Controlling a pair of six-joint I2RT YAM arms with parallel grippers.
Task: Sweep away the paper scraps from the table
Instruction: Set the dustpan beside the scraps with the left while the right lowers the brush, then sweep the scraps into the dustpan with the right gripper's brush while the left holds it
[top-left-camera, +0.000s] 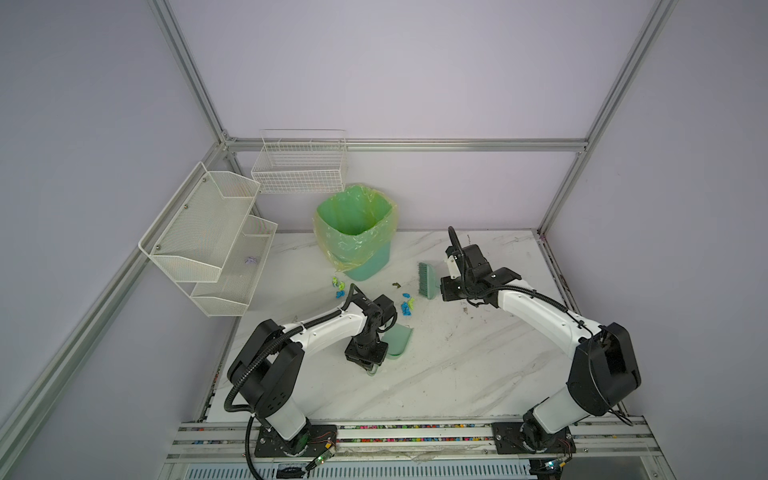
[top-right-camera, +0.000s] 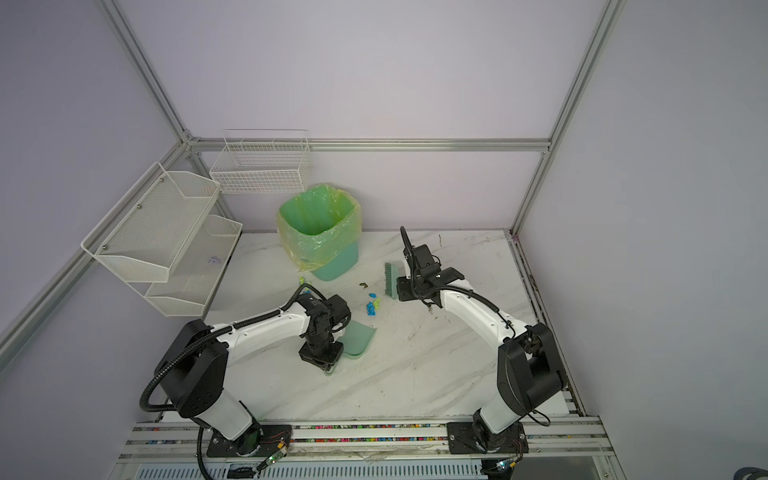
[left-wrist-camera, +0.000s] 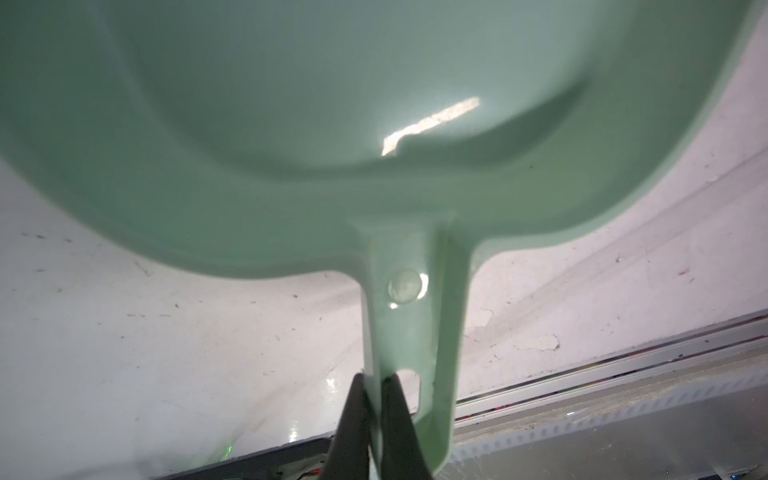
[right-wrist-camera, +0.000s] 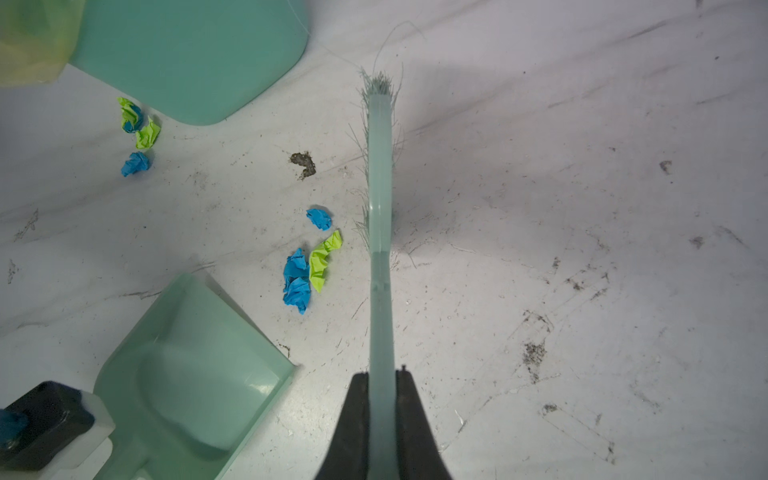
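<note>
Two clusters of paper scraps (top-left-camera: 338, 287) lie on the white marbled surface (top-left-camera: 457, 365); the rest reads from the left. White mesh shelves (top-left-camera: 208, 237) hang on the left wall, with a wire basket (top-left-camera: 299, 166) on the far wall beside them. Right of those, a green bin (top-left-camera: 353, 216) lined with a yellowish bag stands at the far edge of the surface. One cluster (right-wrist-camera: 139, 133), blue and lime-green, sits just beside the bin's foot on its near-left side.

Nearer than that, the left tool (left-wrist-camera: 374, 379) is pressed together on the handle of a pale green dustpan (left-wrist-camera: 332, 104) (its fingers (left-wrist-camera: 353, 415) pinch one edge of the handle). The pan's open mouth faces far and right. The second cluster (right-wrist-camera: 309, 270) lies just beyond that mouth, apart from it. A dark speck (right-wrist-camera: 304, 163) sits a little farther back, between bin and brush.

The green brush (right-wrist-camera: 380, 166) is just right of the second cluster, with bristles showing along its left side. Whether they touch the surface I cannot tell. The right tool (right-wrist-camera: 381, 374) clamps the brush handle between both fingers.
</note>
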